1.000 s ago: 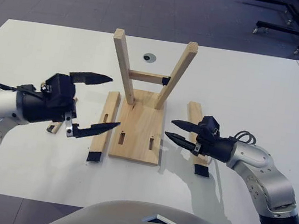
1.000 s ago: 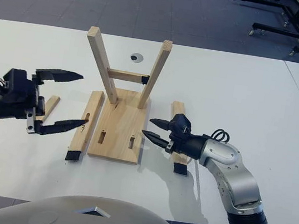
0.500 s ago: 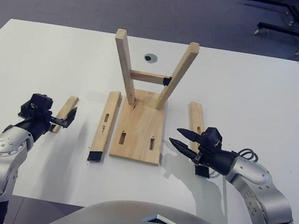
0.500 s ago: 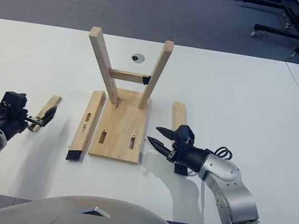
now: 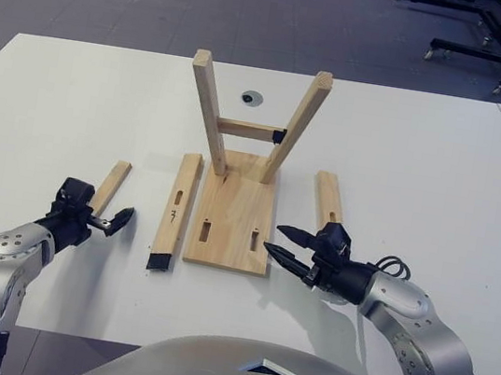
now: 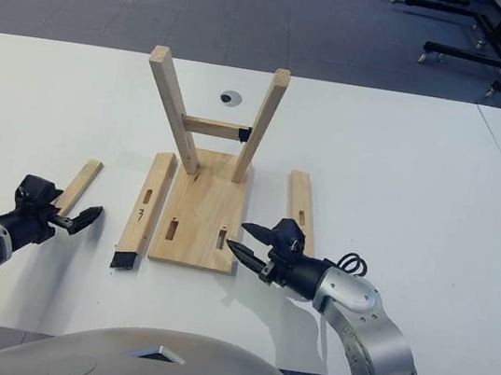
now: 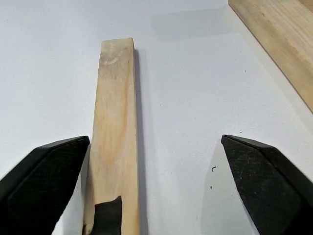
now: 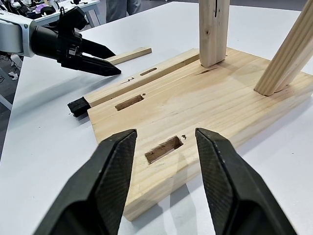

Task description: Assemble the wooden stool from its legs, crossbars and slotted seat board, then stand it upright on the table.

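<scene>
The slotted seat board [image 5: 235, 195] lies flat mid-table. Two legs [image 5: 207, 110] [image 5: 299, 124] stand in its far end, joined by a crossbar [image 5: 248, 131]. A loose slotted leg [image 5: 175, 209] lies along the board's left side, and another loose leg [image 5: 327, 197] lies to its right. A short crossbar [image 5: 111, 187] lies further left. My left gripper [image 5: 105, 216] is open, low over the table at that crossbar's near end; the crossbar [image 7: 115, 137] lies just inside one finger. My right gripper [image 5: 278, 241] is open at the board's near right corner, with a slot [image 8: 164, 148] in front of its fingers.
The white table [image 5: 425, 157] has bare room on its right side and along the near edge. A small round hole [image 5: 248, 97] sits behind the standing legs. Wheeled metal frames [image 5: 480, 43] stand on the floor beyond the table.
My left gripper dropped from above the loose left leg to the table by the short crossbar. My right gripper shifted only slightly, by the board's near corner.
</scene>
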`<state>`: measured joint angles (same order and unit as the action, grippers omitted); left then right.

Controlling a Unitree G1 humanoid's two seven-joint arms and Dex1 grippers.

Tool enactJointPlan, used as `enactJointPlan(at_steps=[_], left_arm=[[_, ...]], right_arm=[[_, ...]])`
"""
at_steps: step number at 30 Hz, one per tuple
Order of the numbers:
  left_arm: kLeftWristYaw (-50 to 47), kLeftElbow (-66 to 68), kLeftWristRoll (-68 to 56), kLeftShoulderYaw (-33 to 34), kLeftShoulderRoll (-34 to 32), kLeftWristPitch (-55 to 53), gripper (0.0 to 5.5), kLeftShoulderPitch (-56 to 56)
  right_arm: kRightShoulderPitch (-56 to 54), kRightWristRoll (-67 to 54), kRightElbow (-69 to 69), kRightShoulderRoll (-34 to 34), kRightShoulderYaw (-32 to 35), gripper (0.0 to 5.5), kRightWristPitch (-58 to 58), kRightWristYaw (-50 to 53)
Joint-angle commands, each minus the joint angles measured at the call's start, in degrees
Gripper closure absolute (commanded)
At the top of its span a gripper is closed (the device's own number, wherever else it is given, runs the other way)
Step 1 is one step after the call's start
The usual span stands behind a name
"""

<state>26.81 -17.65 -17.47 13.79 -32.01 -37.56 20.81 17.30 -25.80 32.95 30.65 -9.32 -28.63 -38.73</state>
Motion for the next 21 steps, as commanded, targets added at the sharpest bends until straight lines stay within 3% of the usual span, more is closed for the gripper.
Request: enactJointPlan(at_steps=[1, 13, 21], left_arm=[[-1.7, 3.9, 0.7, -1.4, 0.6, -7.2, 1.12, 3.2], [-5.2, 4.4, -5.3, 0.5, 3.2, -17.1, 2.83, 4.1], [-4.0, 4.2, -7.5, -1.2, 1.6, -16.9, 3.97, 4.2]], right_arm=[[-0.9, -0.7, 0.7, 0.1, 0.8, 3.28, -0.8, 0.3], [-2.4, -1.8, -0.3, 0.2, 2.2, 3.28, -1.4, 0.3], [-2.7, -3.1, -1.0, -1.2, 3.9, 3.28, -1.2, 1.3]])
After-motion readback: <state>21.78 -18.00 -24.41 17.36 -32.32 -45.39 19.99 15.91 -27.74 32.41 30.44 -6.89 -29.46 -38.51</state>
